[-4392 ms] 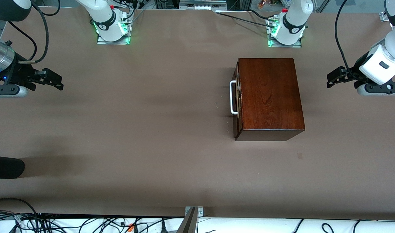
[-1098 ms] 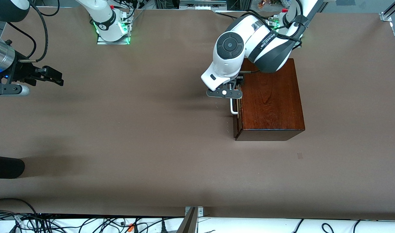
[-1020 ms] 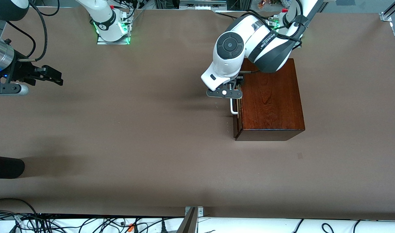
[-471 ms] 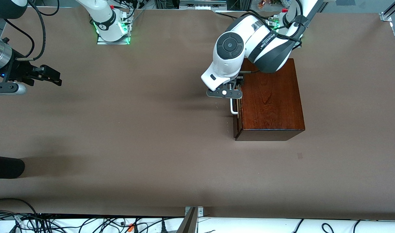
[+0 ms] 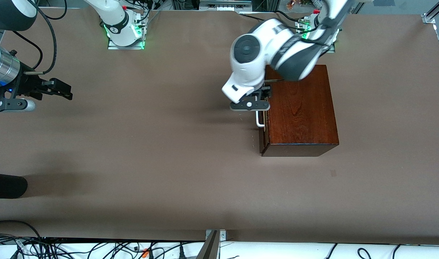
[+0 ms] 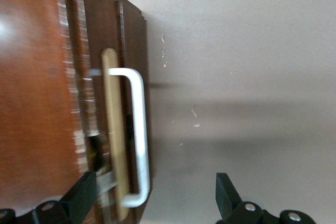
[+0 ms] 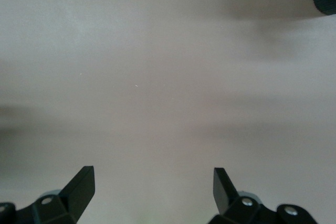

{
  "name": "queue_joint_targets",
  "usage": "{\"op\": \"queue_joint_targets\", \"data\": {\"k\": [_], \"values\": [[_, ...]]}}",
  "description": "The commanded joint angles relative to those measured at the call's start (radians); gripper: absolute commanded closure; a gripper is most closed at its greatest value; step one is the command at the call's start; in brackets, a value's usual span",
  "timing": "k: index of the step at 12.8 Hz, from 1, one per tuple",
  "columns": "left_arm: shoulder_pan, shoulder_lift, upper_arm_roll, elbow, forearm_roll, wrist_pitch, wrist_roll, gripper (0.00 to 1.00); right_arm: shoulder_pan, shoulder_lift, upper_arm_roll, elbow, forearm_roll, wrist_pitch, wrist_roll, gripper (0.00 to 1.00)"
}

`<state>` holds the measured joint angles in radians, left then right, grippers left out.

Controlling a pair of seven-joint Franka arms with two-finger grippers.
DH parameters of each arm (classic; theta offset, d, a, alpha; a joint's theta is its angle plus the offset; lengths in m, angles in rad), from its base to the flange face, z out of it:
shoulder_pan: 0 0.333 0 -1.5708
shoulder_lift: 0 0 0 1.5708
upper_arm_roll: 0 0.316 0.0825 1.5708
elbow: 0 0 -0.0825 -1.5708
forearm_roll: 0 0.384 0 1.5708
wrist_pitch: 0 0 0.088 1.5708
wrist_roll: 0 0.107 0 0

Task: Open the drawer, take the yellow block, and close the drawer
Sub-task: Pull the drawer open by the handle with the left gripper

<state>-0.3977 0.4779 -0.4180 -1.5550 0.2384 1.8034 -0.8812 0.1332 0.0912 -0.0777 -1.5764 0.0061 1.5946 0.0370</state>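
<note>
the drawer (image 5: 263,122) is sitting shut or nearly shut in the dark wooden box (image 5: 300,108), toward the left arm's end of the table (image 5: 151,151), its front facing the right arm's end. the white handle (image 6: 137,135) is still beyond the spread fingers of the left gripper (image 6: 152,198), which is gripping nothing. judged step: opening is just beginning; next the fingers need to clamp the bar, then pull straight out. the yellow block is not showing. the right gripper (image 7: 152,187) is waiting, fingers wide and empty, over bare table.
</note>
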Motion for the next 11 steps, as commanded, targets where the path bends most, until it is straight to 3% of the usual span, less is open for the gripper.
{"op": "queue_joint_targets", "data": {"k": [1,11], "values": [[-0.033,0.05,0.002,0.026,0.048,0.017,-0.061,0.0,-0.003,0.001,0.001,0.015,-0.006,0.007,-0.002,0.0],[-0.062,0.08,0.01,0.007,0.082,0.021,-0.071,0.0,-0.003,-0.002,0.003,0.012,-0.005,-0.021,-0.008,0.0]]}}
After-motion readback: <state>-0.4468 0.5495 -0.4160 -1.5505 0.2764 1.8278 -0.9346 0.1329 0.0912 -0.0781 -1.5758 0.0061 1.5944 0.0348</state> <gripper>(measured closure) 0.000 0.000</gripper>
